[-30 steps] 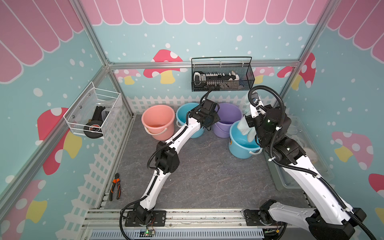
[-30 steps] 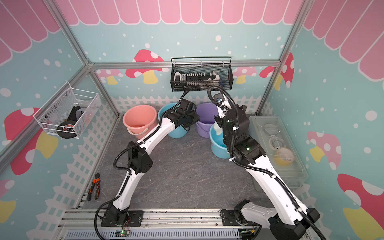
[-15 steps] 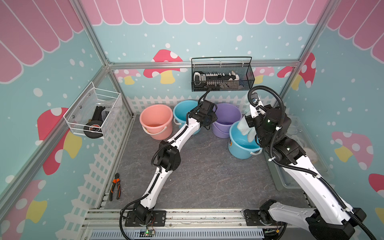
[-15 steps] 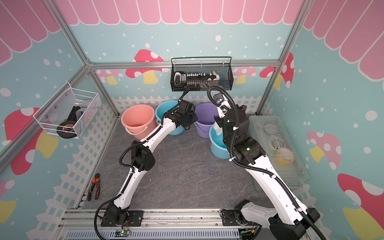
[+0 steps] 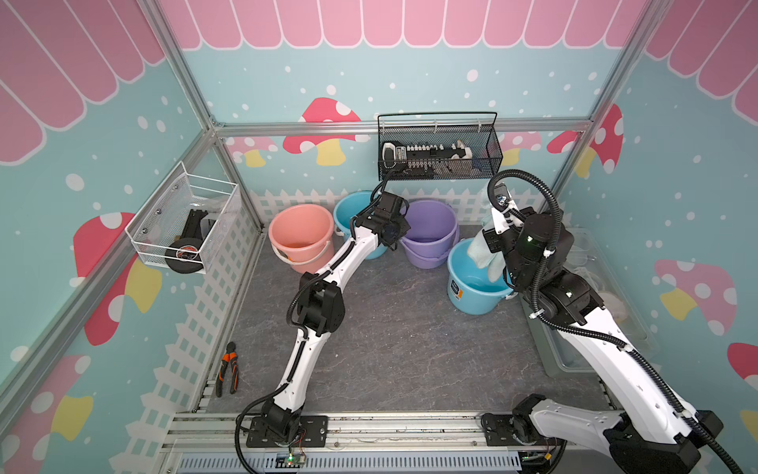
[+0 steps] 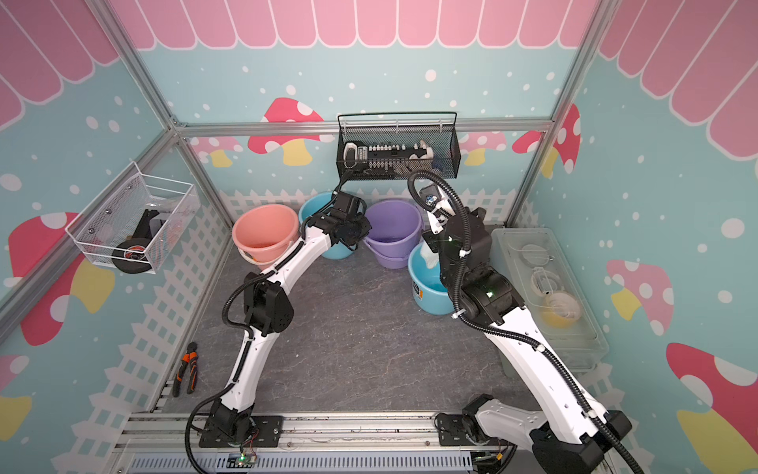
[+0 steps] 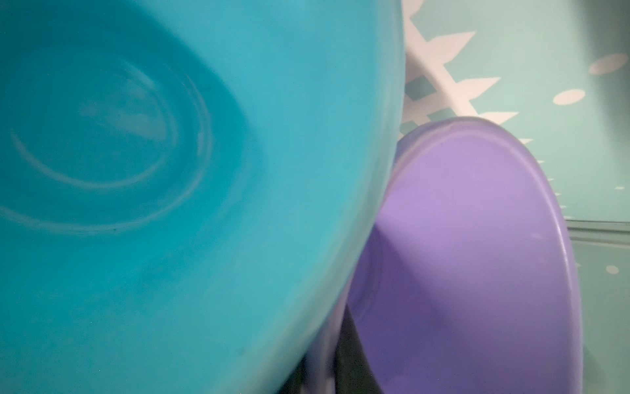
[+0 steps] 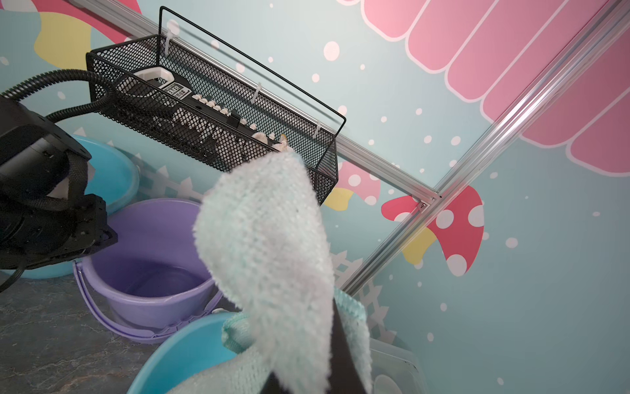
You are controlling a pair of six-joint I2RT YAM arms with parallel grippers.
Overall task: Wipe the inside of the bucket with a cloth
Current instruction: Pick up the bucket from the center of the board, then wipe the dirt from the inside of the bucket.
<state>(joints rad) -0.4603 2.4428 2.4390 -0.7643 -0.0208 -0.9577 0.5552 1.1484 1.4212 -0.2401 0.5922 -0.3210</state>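
Here, the right jaws pinch the cloth (image 5: 486,254), hanging over the near blue bucket (image 5: 471,297) at right; wiping looks barely begun. Farther back, the left jaws press together at the rim of the purple bucket; only the left wrist view shows the teal one's bottom.

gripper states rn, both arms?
Left gripper: shut, apparently on the purple bucket rim.
Right gripper: shut on the cloth.
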